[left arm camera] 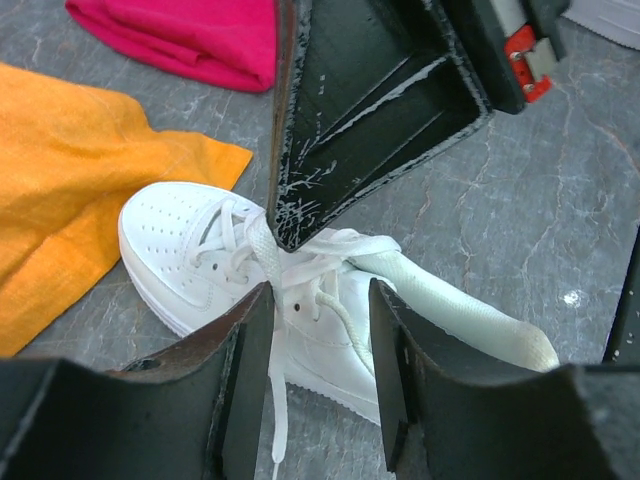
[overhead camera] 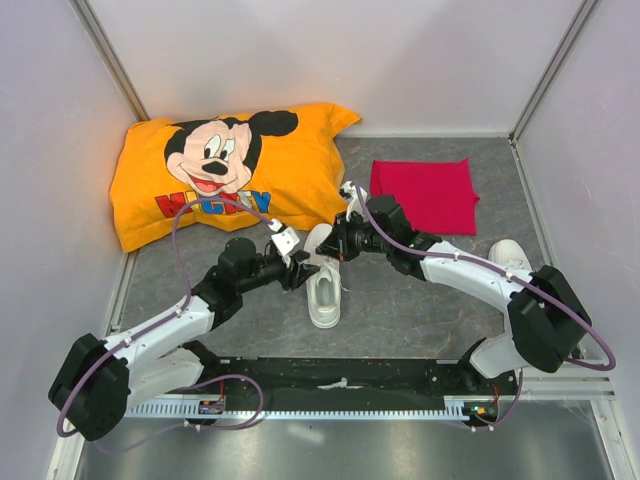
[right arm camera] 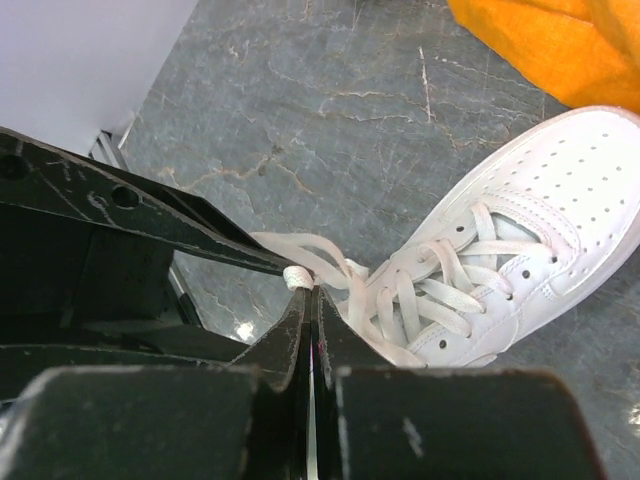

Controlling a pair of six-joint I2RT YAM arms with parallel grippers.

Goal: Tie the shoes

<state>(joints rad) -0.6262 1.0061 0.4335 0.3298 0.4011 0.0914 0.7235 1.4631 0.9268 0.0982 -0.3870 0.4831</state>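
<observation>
One white shoe (overhead camera: 323, 288) (left arm camera: 190, 250) (right arm camera: 545, 215) lies between my two arms, toe toward the pillow, its laces (right arm camera: 440, 290) loose over the tongue. My right gripper (overhead camera: 339, 243) (right arm camera: 312, 292) is shut on a lace, a white bit of which shows at its tips (right arm camera: 297, 277) just above the shoe. My left gripper (overhead camera: 302, 268) (left arm camera: 320, 292) is open over the shoe's side. A lace strand (left arm camera: 278, 395) hangs by its left finger and nothing is pinched. A second white shoe (overhead camera: 510, 255) stands apart at the right, beside the right arm.
An orange Mickey Mouse pillow (overhead camera: 230, 170) (left arm camera: 70, 190) lies at the back left, its corner close to the shoe's toe. A folded red cloth (overhead camera: 425, 195) (left arm camera: 190, 35) lies at the back right. White walls enclose the grey floor (overhead camera: 400, 300) on three sides.
</observation>
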